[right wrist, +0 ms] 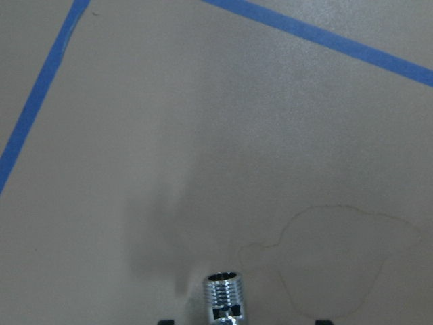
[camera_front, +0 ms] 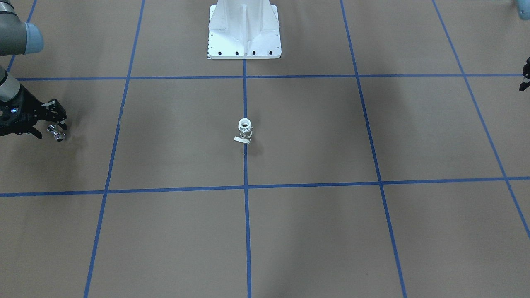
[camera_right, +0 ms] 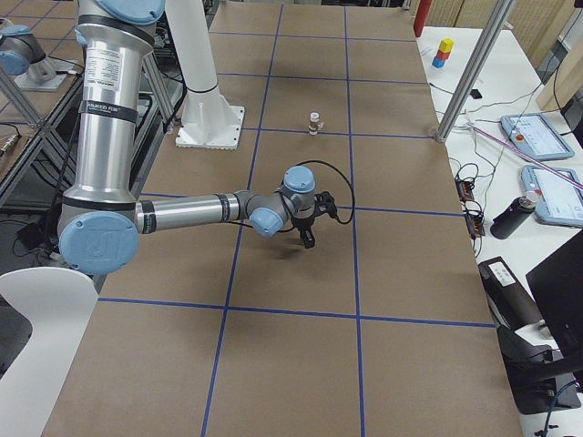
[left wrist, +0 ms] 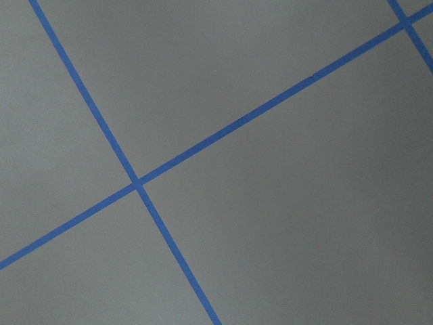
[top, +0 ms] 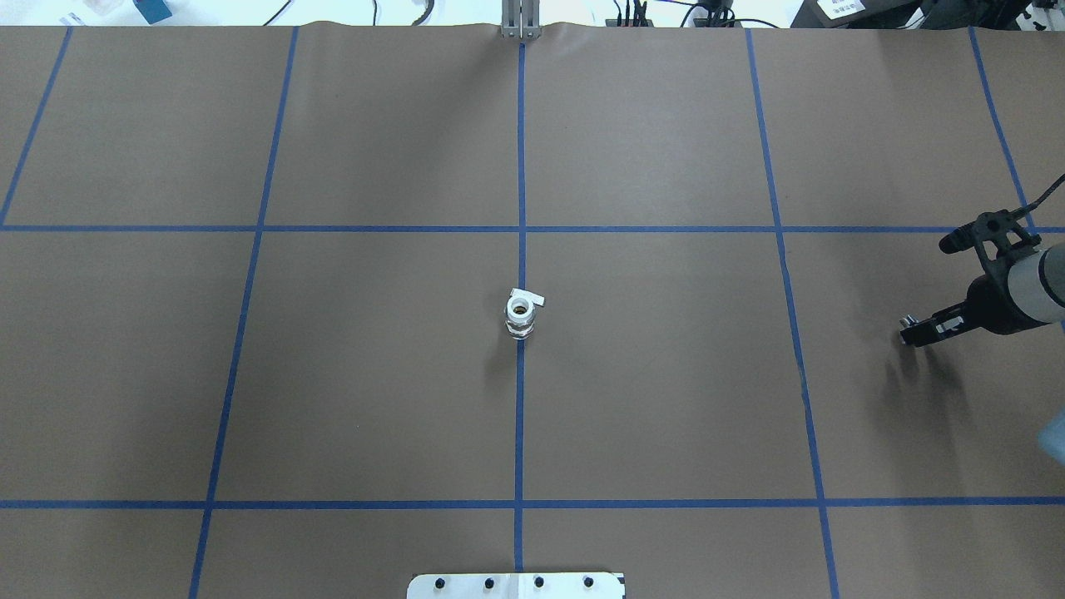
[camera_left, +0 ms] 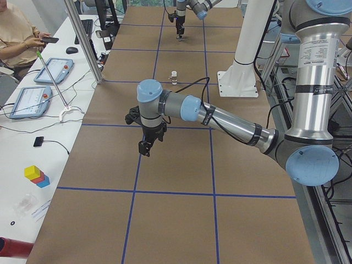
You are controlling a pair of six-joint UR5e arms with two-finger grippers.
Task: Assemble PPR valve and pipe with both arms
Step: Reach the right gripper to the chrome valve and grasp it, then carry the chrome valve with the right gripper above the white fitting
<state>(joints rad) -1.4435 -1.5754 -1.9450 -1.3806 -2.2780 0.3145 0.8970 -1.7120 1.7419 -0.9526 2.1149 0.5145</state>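
Observation:
The PPR valve (camera_front: pixel 244 129) stands upright on the centre blue line, white ring on top and a pale plate at its base; it also shows in the overhead view (top: pixel 520 314). My right gripper (camera_front: pixel 51 129) is far off to the valve's side, in the overhead view (top: pixel 913 326) at the right edge. It is still open and closing around the chrome pipe (camera_front: pixel 56 133). The pipe's threaded open end (right wrist: pixel 224 292) points forward in the right wrist view. My left gripper (camera_front: pixel 524 78) shows in full in the left view; its jaws are wide open. It hangs empty over the table (camera_left: pixel 144 146).
The white bolted pedestal (camera_front: pixel 244 37) stands at the robot's side of the table. Brown paper with a blue tape grid (top: pixel 520 166) covers the table. The left wrist view shows only paper and a tape crossing (left wrist: pixel 137 183).

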